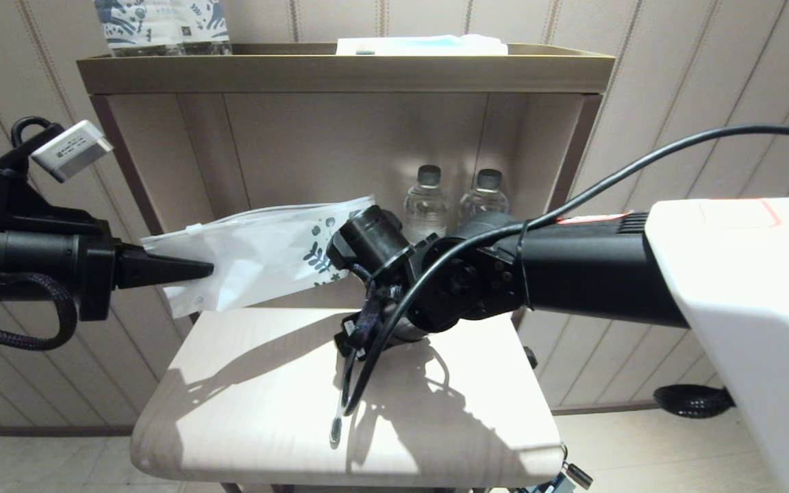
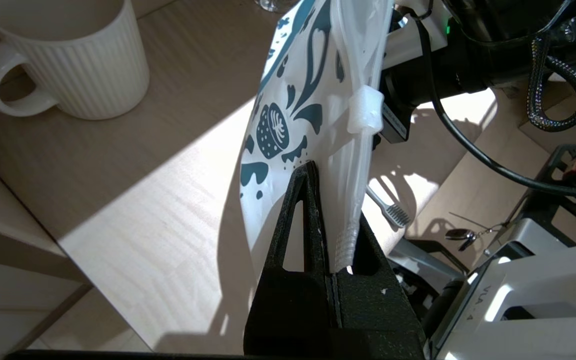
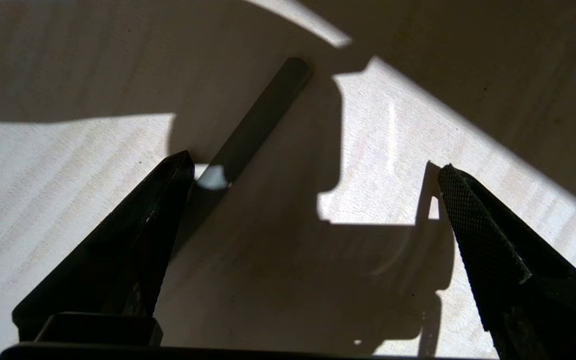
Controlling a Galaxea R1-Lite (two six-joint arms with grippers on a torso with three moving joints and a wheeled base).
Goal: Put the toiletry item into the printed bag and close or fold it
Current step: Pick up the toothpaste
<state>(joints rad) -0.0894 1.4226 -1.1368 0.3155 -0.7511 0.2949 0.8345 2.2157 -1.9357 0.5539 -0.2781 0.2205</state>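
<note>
My left gripper (image 1: 204,271) is shut on the edge of the printed bag (image 1: 264,253), a white pouch with blue leaf prints, and holds it in the air above the back of the pale table (image 1: 244,411). In the left wrist view the bag (image 2: 308,100) hangs on edge, its zip slider (image 2: 366,107) showing. The toothbrush (image 1: 335,428) lies on the table with its dark head toward the front edge. My right gripper (image 3: 314,167) hovers open just above the table. The toothbrush handle (image 3: 263,120) lies between its fingers, nearer to one of them. The bristle head (image 2: 396,213) shows past the bag.
Two small water bottles (image 1: 427,198) (image 1: 483,195) stand at the back of the shelf recess. A white ribbed mug (image 2: 68,55) sits on the table's left side. Blue-patterned wrapped bottles (image 1: 161,24) and a pale packet (image 1: 422,44) rest on the top shelf. The table's front edge is near.
</note>
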